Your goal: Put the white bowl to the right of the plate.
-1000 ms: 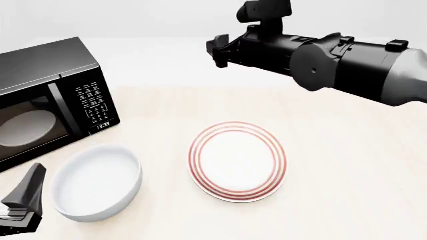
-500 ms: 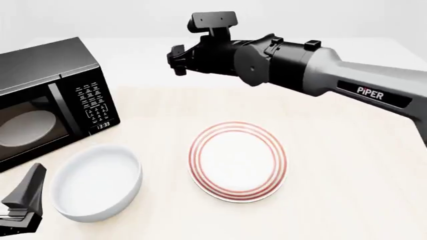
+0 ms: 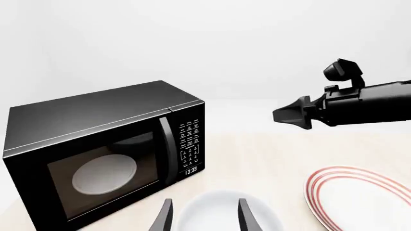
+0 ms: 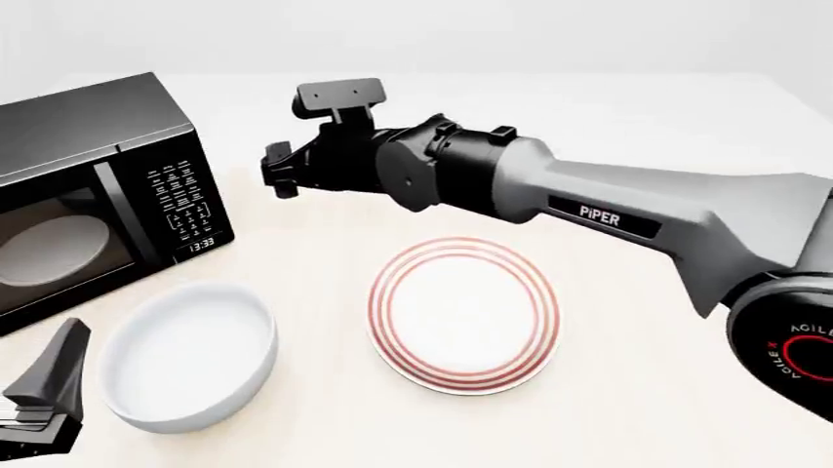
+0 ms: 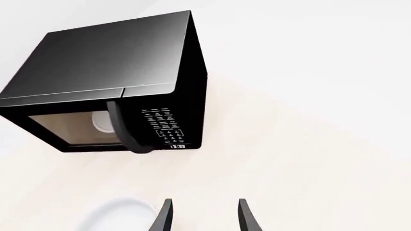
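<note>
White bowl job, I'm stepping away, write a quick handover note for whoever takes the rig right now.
Left gripper: open, empty, low at the near left edge beside the white bowl.
Right gripper: open, empty, held in the air across the table, beyond the plate, pointing toward the microwave.
The white bowl sits on the table to the left of the plate, apart from it, in front of the microwave. The plate lies flat mid-table.
Done: nothing yet; the bowl is ungrasped.
Left: grasp the bowl, carry it over or around the plate, set it down on the plate's right side.
</note>
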